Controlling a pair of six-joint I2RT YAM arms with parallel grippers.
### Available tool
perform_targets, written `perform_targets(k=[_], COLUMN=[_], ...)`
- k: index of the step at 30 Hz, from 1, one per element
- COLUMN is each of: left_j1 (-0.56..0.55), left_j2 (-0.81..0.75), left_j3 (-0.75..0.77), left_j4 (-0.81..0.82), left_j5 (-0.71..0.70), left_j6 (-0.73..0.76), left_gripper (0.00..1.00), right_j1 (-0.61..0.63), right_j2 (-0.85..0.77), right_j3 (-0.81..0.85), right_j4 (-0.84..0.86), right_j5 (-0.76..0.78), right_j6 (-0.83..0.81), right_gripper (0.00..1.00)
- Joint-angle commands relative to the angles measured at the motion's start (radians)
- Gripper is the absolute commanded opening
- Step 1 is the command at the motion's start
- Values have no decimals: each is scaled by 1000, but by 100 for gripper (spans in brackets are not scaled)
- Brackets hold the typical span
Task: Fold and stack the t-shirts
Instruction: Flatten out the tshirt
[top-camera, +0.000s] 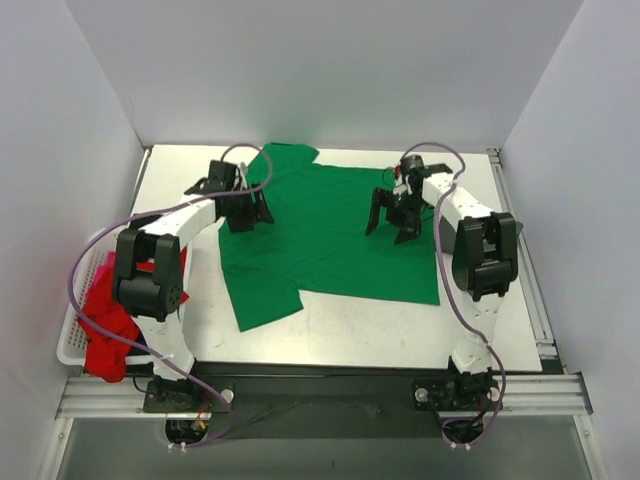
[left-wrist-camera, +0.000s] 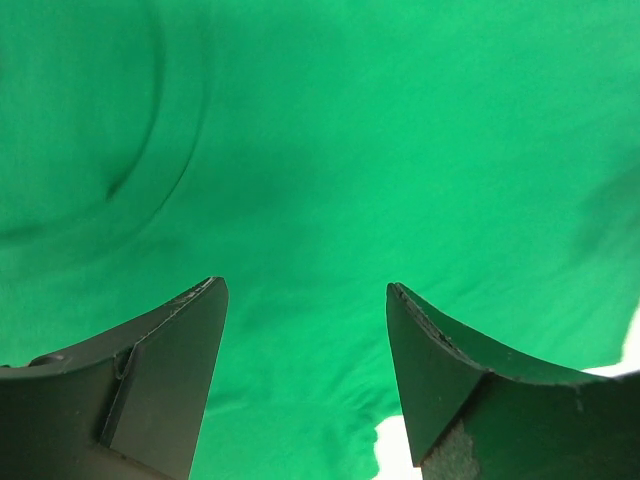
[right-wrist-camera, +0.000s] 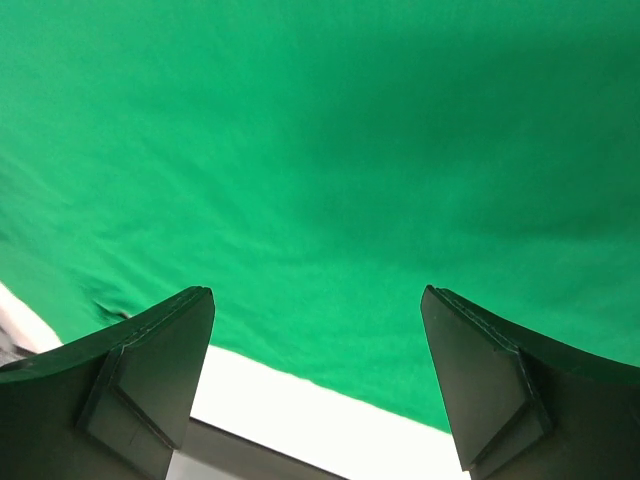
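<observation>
A matt white bench (top-camera: 360, 330) sits boxed in by three plain white panels: a back wall (top-camera: 320, 70), a left wall (top-camera: 50, 150) and a right wall (top-camera: 590, 180). A silver metal rail (top-camera: 545, 388) runs along the bench's near edge (a narrower track (top-camera: 527, 262) lines its right edge too), and a grey floor (top-camera: 320, 455) lies below. The light is even and soft, leaving only faint shadows on the bench.
</observation>
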Motion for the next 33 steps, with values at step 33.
perform_targets(k=[33], left_j1=[-21], left_j2=[276], left_j3=[246], left_j4=[-94], left_j5=[-81], left_j6=[63], left_gripper=[75], right_j1=[-60], right_j2=[114], right_j3=[35], right_j4=[-3], right_j5=[43], right_j6=[20], right_gripper=[88])
